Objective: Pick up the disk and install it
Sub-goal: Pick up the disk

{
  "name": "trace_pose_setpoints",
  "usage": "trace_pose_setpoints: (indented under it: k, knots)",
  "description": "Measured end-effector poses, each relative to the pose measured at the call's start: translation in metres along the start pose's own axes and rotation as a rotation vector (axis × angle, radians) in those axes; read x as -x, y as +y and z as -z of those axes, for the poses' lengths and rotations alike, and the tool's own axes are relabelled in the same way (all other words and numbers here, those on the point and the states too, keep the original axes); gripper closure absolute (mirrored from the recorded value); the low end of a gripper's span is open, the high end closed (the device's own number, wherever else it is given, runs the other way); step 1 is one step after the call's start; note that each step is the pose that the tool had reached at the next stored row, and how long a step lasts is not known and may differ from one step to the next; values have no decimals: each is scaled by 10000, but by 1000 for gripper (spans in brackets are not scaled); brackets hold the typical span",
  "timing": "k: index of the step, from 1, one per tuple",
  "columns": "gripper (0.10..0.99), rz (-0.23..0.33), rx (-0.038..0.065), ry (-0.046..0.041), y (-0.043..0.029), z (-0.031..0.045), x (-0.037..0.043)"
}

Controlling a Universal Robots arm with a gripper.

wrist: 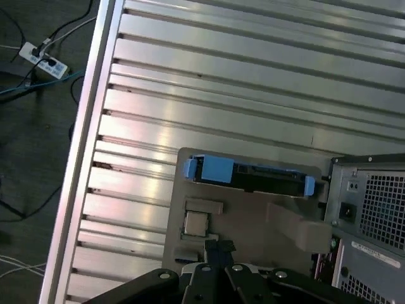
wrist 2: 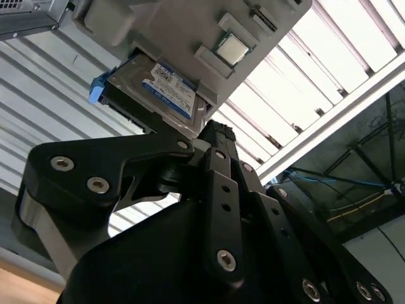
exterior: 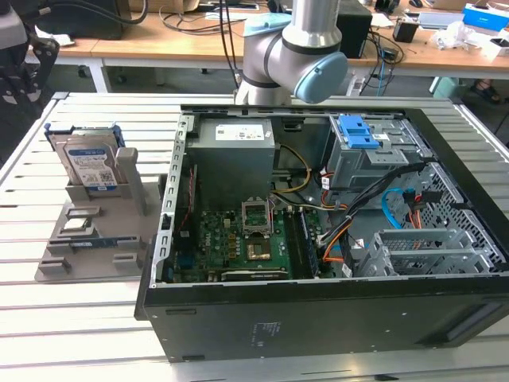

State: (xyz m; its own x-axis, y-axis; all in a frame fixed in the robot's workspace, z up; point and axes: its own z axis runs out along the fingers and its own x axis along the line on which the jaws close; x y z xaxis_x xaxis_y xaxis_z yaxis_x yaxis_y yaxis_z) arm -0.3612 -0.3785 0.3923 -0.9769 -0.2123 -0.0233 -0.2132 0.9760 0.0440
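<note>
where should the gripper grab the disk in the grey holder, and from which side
Probably its exposed upper half, pinching the two flat faces from above. The disk stands on edge, leaning back in the grey holder, whose slot hides its lower edge; blue rails line its narrow sides.

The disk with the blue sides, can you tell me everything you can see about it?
The disk is a flat silver-black metal rectangle with a blue-and-white barcode label on its face and blue plastic rails along its sides. It stands on edge, tilted a little, in a slot of the grey holder. The holder sits on the slatted table, at the exterior view's left of the open computer case. Only the holder touches the disk; the hand is not holding it.
</note>
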Motion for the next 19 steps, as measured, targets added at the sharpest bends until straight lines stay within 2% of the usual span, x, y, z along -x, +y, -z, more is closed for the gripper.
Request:
trace_pose_setpoints:
  k: [2, 6, 16, 19]
  knots:
    - [980, 437, -23, 28, -1, 0, 0]
    - [980, 1931, -18, 96, 0, 0, -1]
    - [980, 4201, 34, 189, 0, 1, 0]
    - [980, 4731, 46, 211, 0, 0, 0]
